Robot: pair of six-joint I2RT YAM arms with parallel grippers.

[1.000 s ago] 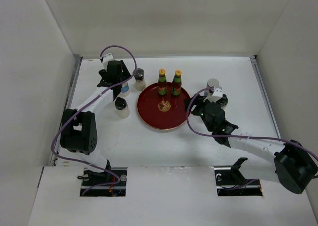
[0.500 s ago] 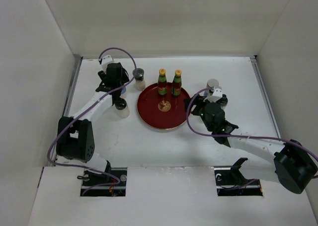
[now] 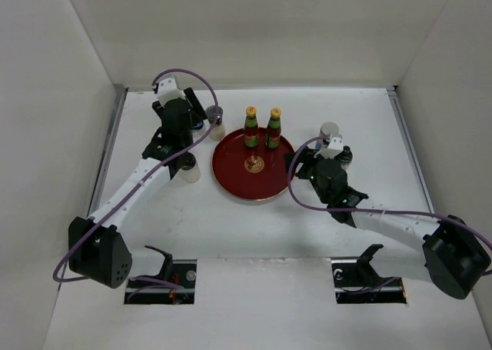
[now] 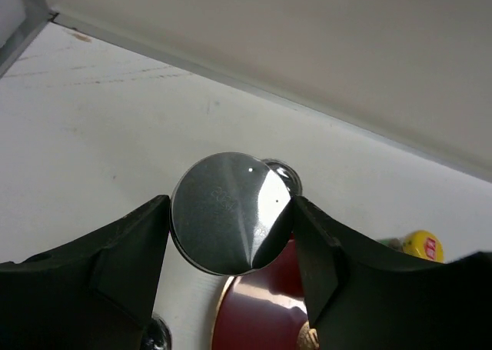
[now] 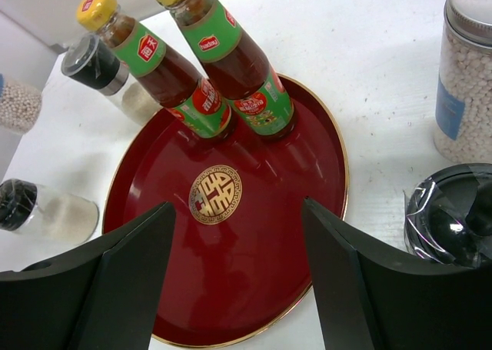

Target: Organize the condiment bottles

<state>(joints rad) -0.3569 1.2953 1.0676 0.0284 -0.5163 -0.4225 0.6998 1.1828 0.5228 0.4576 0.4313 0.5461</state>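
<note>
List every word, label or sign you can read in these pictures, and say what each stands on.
"囍", apparently: gold emblem in the middle of the red tray.
Red badges on the two sauce bottles' green neck labels: Chinese characters, too blurred to read.
Their body labels and cap marks: too small.
Blue label on the shaker jar: no legible text.

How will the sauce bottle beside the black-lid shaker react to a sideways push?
Likely tips: the sauce bottle is tall and slim on a narrow base. The glossy tray may let it slide. Looks like glass, so possibly fragile.
</note>
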